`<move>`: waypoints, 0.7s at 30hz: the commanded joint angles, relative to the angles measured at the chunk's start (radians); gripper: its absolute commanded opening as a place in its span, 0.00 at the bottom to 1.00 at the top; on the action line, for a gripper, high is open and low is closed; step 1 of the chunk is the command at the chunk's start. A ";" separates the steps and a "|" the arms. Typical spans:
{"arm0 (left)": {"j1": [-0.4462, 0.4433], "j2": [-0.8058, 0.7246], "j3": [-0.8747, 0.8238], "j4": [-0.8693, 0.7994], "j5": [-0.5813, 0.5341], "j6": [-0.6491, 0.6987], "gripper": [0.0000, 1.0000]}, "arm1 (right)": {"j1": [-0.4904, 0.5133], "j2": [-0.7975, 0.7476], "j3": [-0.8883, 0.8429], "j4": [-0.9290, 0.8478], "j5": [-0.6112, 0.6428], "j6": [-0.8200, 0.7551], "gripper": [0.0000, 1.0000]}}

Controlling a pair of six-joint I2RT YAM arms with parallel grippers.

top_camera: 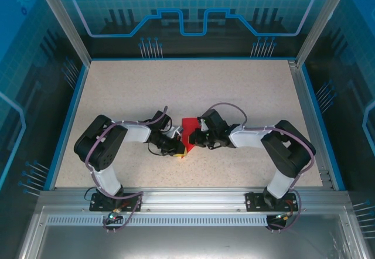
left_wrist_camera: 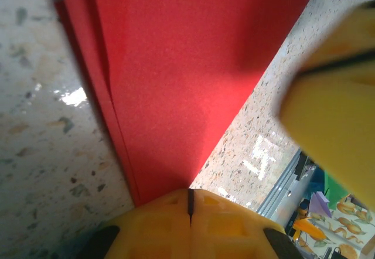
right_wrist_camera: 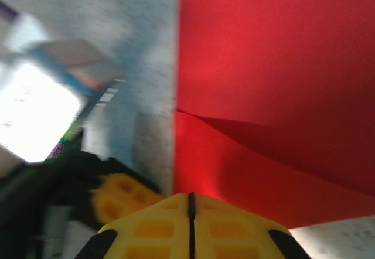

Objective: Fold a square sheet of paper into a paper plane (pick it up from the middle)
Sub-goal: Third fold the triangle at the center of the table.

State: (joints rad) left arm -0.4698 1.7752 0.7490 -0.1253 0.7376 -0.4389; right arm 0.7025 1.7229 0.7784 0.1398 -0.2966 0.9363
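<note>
**fingers pressed shut at the red paper, mid-table**

the fingers point(left_wrist_camera: 158, 227) of the left gripper point(left_wrist_camera: 190, 196) are pressed together in the left wrist view. only a thin dark seam shows between the yellow pads, and the pointed end of the sheet of paper point(left_wrist_camera: 176, 65) runs straight into that seam, so we read it as pinched. this view also shows layered red edges stacked along the sheet's left side, over the speckled table point(left_wrist_camera: 47, 153).

the right gripper point(right_wrist_camera: 190, 197) is closed in the same way in the right wrist view. the red paper comes down to its tips, but we cannot tell whether it is caught between them. here we see a creased flap lying across the sheet, which the left view does not show.

only the top view shows where all this sits. both arms reach inward and meet near the middle of the table, with the red paper between the two grippers, well away from the blue-edged sides.
</note>
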 commanded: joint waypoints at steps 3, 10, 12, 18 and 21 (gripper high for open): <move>-0.008 0.012 -0.036 -0.095 -0.066 -0.004 0.04 | 0.025 0.033 -0.022 0.094 -0.024 0.039 0.08; -0.008 0.019 -0.031 -0.090 -0.070 -0.007 0.03 | 0.035 0.002 -0.044 0.095 -0.004 0.041 0.08; -0.008 0.017 -0.031 -0.092 -0.072 -0.008 0.03 | 0.038 0.009 -0.039 0.096 -0.015 0.040 0.08; -0.008 0.014 -0.028 -0.095 -0.076 -0.006 0.03 | 0.046 0.074 -0.043 0.125 -0.015 0.058 0.08; -0.008 0.012 -0.034 -0.097 -0.082 -0.004 0.02 | 0.032 0.095 -0.060 0.099 0.035 0.046 0.08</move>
State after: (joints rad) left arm -0.4698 1.7752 0.7490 -0.1257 0.7353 -0.4397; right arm 0.7349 1.7840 0.7452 0.2504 -0.2955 0.9802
